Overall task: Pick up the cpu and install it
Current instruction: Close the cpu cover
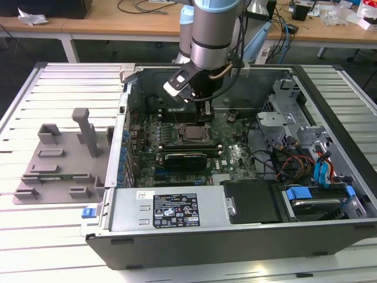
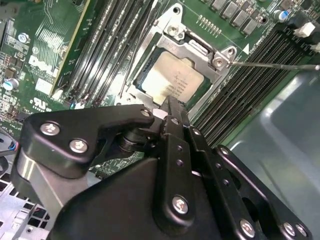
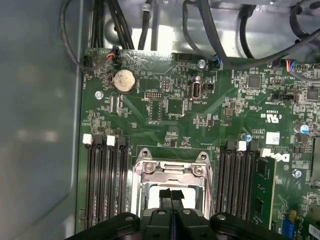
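Bench: white slatted table (image 1: 59, 82) is filling the exterior view.
Case: open computer case (image 1: 235, 242) is lying centre-right; grey tray (image 1: 53, 174) is sitting at the exterior view's left.
Socket: metal socket frame (image 2: 172, 30) is ringing the chip.
Cpu: cpu (image 2: 175, 80) is already lying flat in the socket.
Gripper: gripper (image 3: 172, 196) is hovering just above the cpu, fingers pressed together, gripping nothing.
Progress: placement is looking done.

Open-topped case (image 1: 206, 247): free way straight down to socket frame (image 2: 195, 47), tool (image 3: 171, 194) low over it. Memory slots (image 3: 102, 180) tight on both flanks, thin lever (image 2: 272, 64) across one side, expansion card (image 1: 185, 158) just beside socket. Cables (image 1: 283, 162), drive cage (image 1: 283, 100) toward exterior view's right. Grey tray (image 1: 56, 171) well apart on tabletop (image 1: 59, 236).
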{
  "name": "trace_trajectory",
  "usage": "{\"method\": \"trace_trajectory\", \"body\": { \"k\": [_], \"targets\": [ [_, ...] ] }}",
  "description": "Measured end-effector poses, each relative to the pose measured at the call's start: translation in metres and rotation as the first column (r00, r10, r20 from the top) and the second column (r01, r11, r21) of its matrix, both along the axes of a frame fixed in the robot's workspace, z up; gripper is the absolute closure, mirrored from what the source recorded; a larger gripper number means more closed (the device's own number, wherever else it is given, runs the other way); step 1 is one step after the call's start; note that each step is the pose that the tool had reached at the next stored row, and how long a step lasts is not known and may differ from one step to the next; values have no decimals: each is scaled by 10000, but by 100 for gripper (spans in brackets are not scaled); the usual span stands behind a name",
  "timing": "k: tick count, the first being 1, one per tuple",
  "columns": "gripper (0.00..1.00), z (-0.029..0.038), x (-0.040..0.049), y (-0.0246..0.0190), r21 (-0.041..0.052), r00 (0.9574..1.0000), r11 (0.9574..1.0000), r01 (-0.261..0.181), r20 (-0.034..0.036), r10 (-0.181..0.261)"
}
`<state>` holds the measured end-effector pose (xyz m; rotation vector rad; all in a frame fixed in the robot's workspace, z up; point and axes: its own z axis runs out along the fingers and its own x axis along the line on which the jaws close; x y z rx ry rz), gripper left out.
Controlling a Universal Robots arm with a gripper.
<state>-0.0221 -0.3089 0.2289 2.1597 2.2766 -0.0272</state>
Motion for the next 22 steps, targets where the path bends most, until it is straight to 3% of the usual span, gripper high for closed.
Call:
{"method": "trace_trajectory", "body": {
  "k": [4, 7, 9, 11, 12, 13, 15, 16, 17, 18, 19, 20, 21, 22],
  "targets": [
    [89, 0, -5, 0, 0, 9998, 9998, -197, 0, 197],
    [89, 1, -5, -1, -1, 9958, 9958, -918, -1, 918],
    [89, 0, -5, -1, -1, 9856, 9856, -1690, 0, 1690],
    [89, 0, -5, 0, 0, 9666, 9666, -2563, 0, 2563],
    [89, 0, -5, 0, 0, 9520, 9520, -3060, 0, 3060],
    [89, 0, -5, 0, 0, 9402, 9402, -3406, 0, 3406],
    [89, 0, -5, 0, 0, 8900, 8900, -4559, 0, 4559],
    [89, 0, -5, 0, 0, 8739, 8739, -4861, 0, 4861],
    [89, 0, -5, 0, 0, 8655, 8655, -5009, 0, 5009],
    [89, 0, -5, 0, 0, 8475, 8475, -5308, 0, 5308],
    [89, 0, -5, 0, 0, 8245, 8245, -5658, 0, 5658],
    [89, 0, -5, 0, 0, 8049, 8049, -5934, 0, 5934],
    [89, 0, -5, 0, 0, 7875, 7875, -6164, 0, 6164],
    [89, 0, -5, 0, 0, 7773, 7773, -6292, 0, 6292]
  ]
}}
